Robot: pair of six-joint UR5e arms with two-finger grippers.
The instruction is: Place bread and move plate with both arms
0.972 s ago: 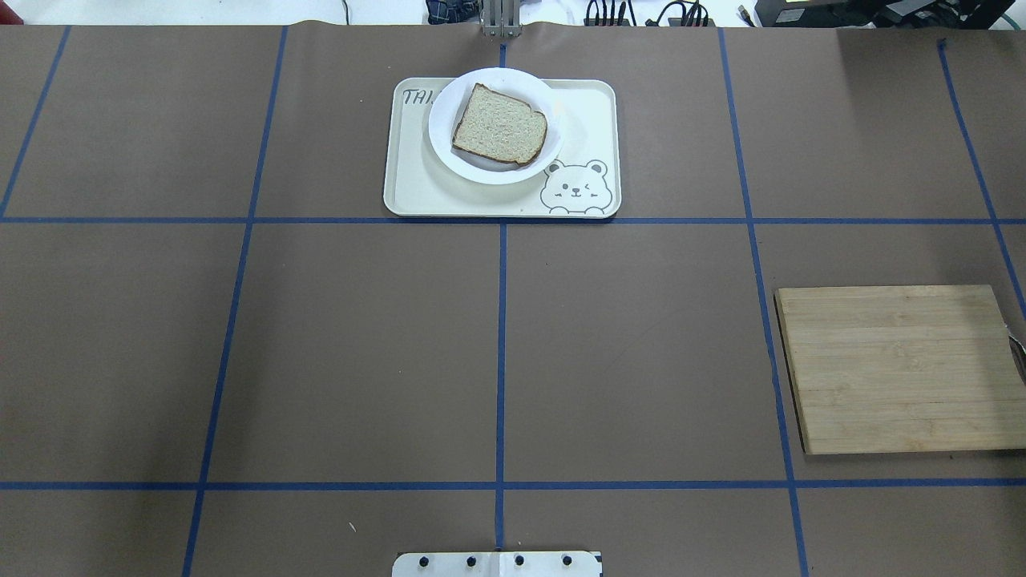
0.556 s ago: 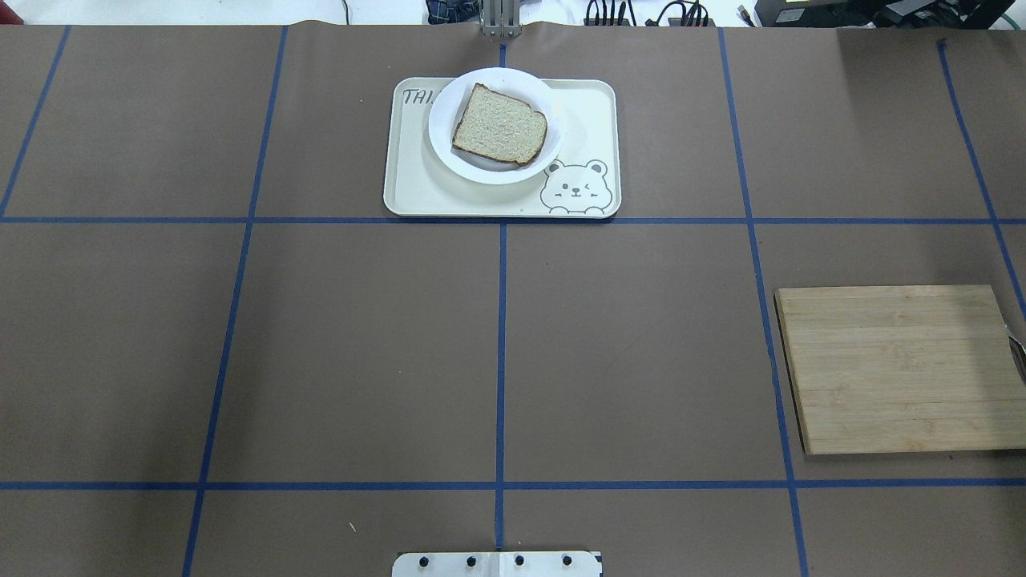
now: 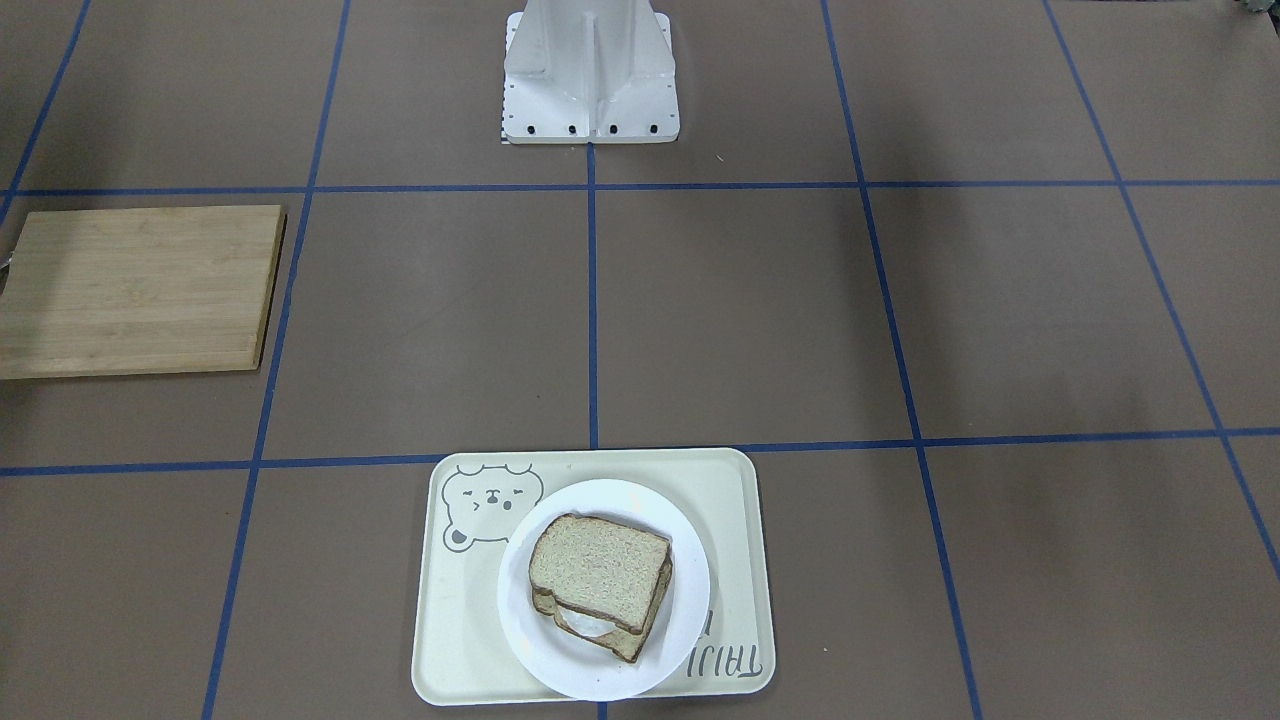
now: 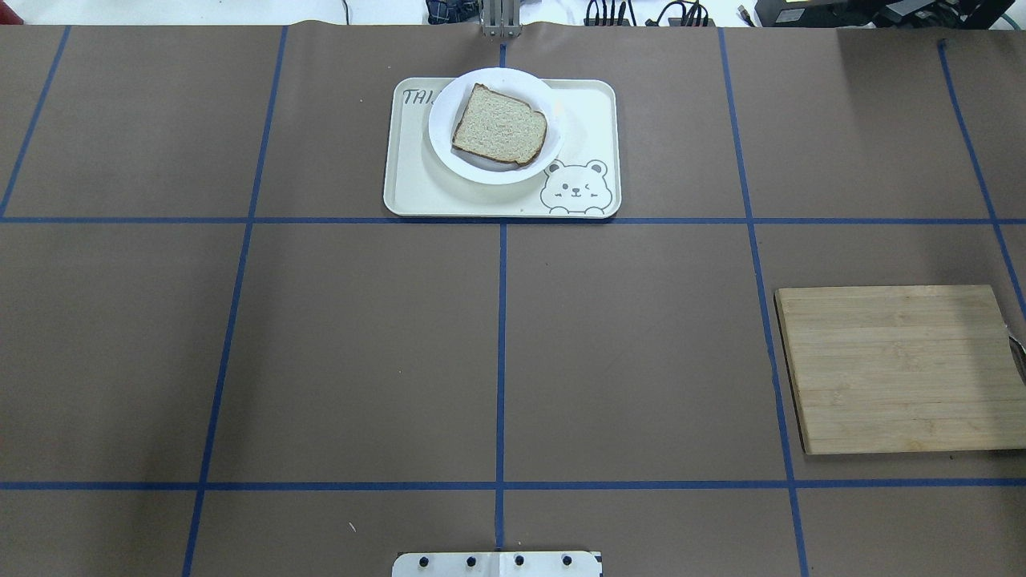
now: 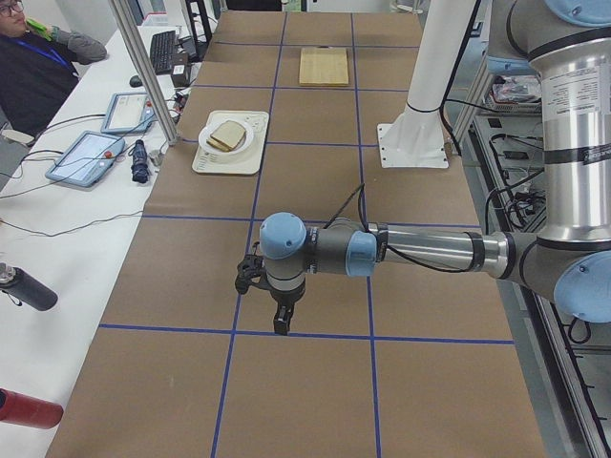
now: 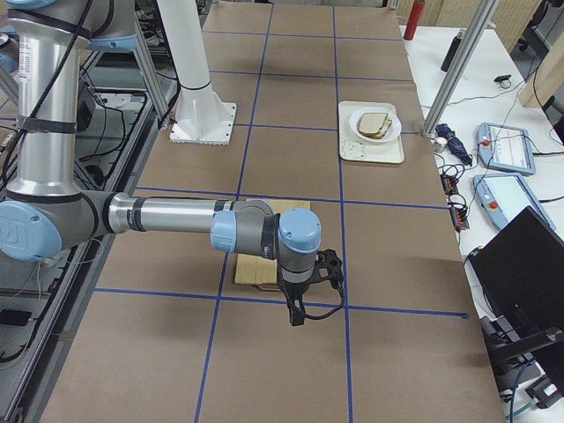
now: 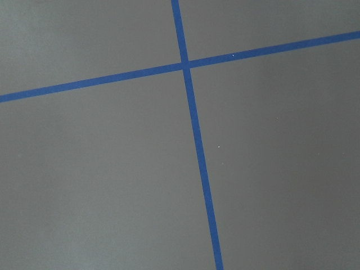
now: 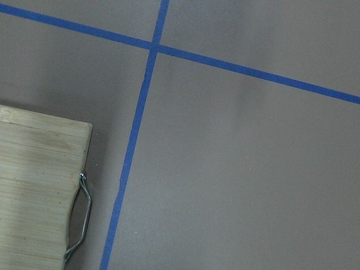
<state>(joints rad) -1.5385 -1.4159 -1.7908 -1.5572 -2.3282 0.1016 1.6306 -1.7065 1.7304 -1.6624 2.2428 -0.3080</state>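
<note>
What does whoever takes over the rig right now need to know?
Left gripper: hangs over the table, far from the tray; open or shut cannot be told.
Right gripper: hangs near the board; open or shut cannot be told.
Bread: on top of a lower slice, with something white between them, on the plate.
Plate: on the tray, overhanging its far edge.
Done: bread placed, plate on tray.
Left: probably nothing; neither arm touches anything.
</note>
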